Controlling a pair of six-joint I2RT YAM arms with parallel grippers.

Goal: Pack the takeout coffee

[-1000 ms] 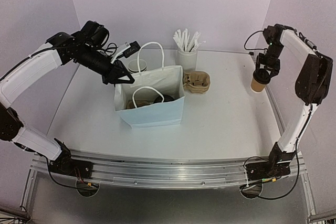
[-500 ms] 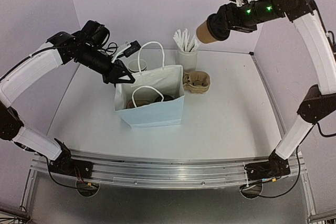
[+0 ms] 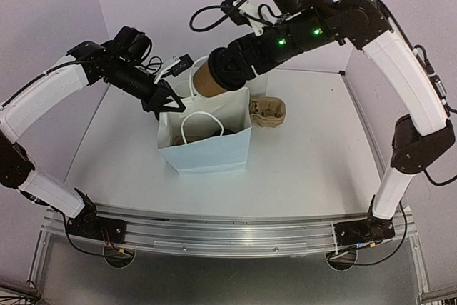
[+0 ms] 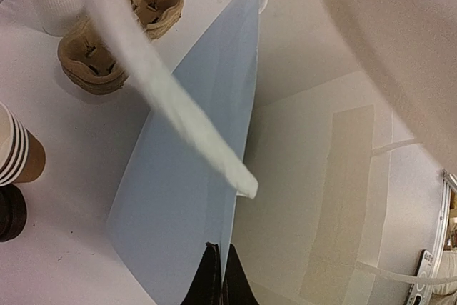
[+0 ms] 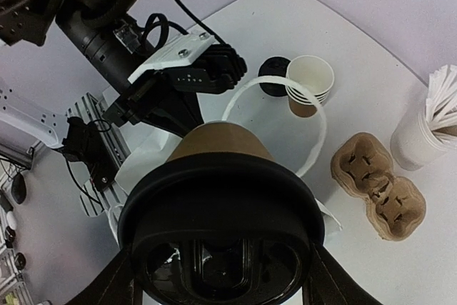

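Note:
A brown kraft takeout coffee cup (image 3: pixel 208 78) with a black lid (image 5: pixel 221 226) hangs tilted, base toward the bag, in my right gripper (image 3: pixel 230 68), which is shut on it near the lid (image 5: pixel 221 276). It hovers over the back left rim of the open pale blue paper bag (image 3: pixel 208 149). My left gripper (image 4: pixel 220 280) is shut on the edge of the bag's wall (image 4: pixel 193 176) and holds it at the left rear corner (image 3: pixel 170 105). A dark shape (image 3: pixel 214 133) shows inside the bag.
A kraft cup carrier (image 3: pixel 268 111) lies right of the bag, with a white holder of sticks (image 5: pixel 423 133) behind it. Behind the bag stand a stack of lidless cups (image 5: pixel 308 85) and a loose black lid (image 5: pixel 273 85). The bag's white handles (image 3: pixel 201 121) stand up.
My right arm has swung the cup from the far right of the table up and across to above the bag. The left arm and bag have stayed put.

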